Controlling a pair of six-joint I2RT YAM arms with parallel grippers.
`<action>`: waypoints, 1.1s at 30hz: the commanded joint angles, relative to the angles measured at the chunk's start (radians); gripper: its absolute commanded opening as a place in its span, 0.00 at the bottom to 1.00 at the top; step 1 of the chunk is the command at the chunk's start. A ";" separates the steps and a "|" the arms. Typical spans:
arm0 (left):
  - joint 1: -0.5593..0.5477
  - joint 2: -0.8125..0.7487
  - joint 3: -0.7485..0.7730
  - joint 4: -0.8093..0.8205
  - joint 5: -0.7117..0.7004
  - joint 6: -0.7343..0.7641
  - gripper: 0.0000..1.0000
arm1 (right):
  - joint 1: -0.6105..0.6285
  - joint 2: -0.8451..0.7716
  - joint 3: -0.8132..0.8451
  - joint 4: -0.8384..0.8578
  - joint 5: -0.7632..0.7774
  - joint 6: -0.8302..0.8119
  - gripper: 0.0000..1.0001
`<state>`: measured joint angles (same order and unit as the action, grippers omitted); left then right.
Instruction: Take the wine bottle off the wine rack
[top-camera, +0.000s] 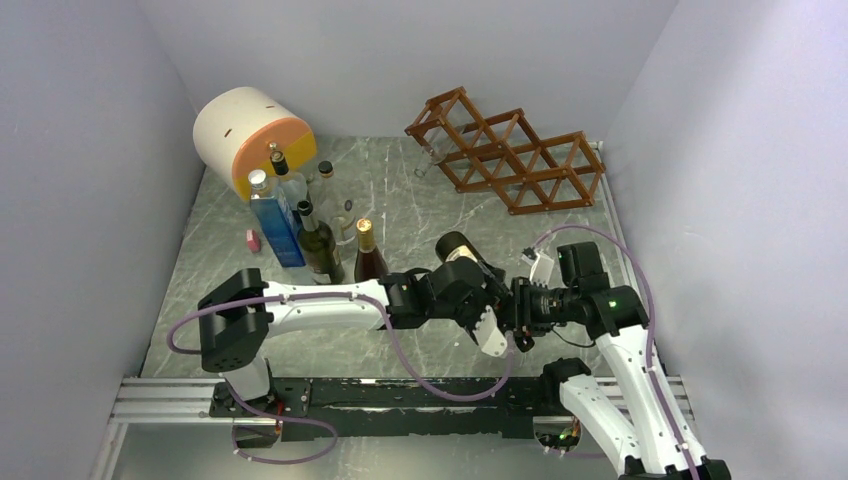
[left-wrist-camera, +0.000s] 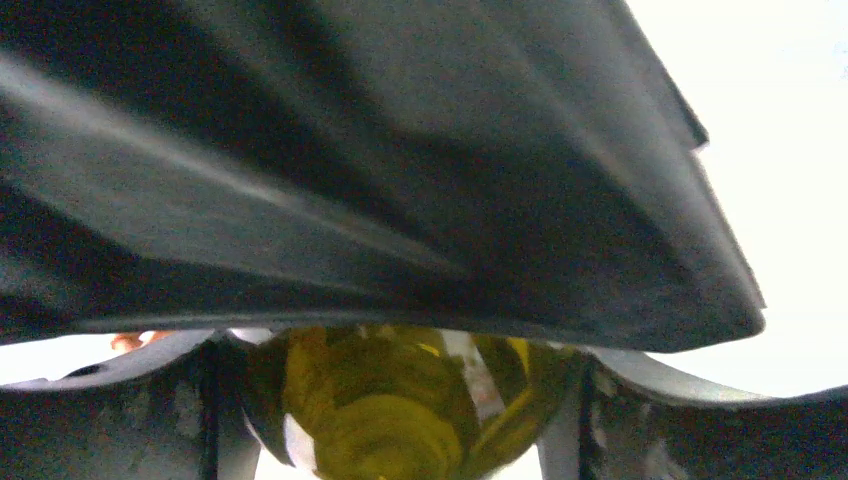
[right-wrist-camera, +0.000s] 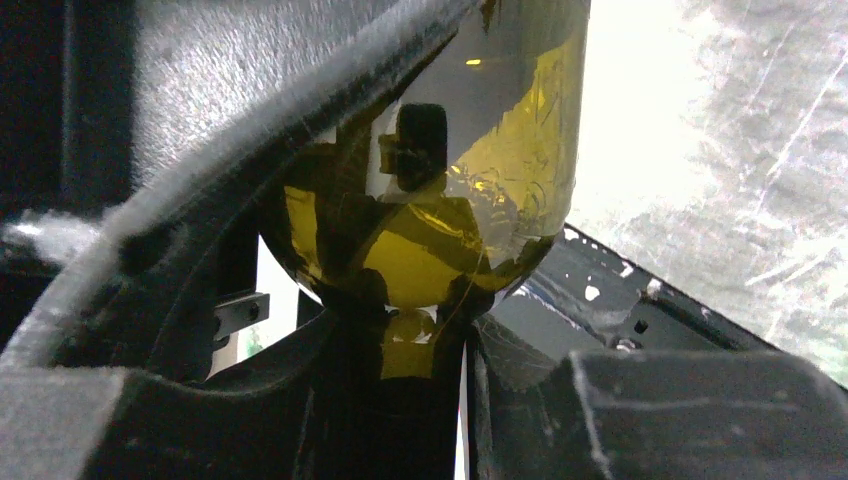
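Right hand (top-camera: 510, 315) is clamping narrow on the neck of the bottle (top-camera: 458, 248), which is hanging near-level over the worktop (top-camera: 400, 195), well apart from the rack (top-camera: 510, 150). Left hand (top-camera: 480, 300) is straddling the bottle's body; whether it is gripping cannot be told. Advisable: seating the left grip squarely on the body before the right is loosening.

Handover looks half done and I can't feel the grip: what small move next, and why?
Probably close the left gripper fully on the body of the olive-green glass wine bottle. Its fingers flank the glass, contact unclear, while the right gripper clamps the neck, well clear of the reddish-brown wooden lattice wine rack.
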<state>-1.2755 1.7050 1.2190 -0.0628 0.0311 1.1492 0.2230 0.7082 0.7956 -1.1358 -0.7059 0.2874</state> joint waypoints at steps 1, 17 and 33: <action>-0.005 -0.021 -0.003 0.142 0.007 -0.035 0.41 | 0.016 -0.021 0.083 0.031 -0.089 -0.047 0.04; 0.002 -0.176 -0.204 0.615 -0.164 -0.482 0.07 | 0.016 0.043 0.461 0.034 0.409 0.026 0.94; 0.125 -0.281 -0.100 0.468 0.003 -1.176 0.07 | 0.017 -0.217 0.244 0.832 0.263 -0.117 0.95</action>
<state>-1.1870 1.4868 1.0214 0.3401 -0.0677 0.1604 0.2356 0.5278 1.0943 -0.5751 -0.2760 0.2474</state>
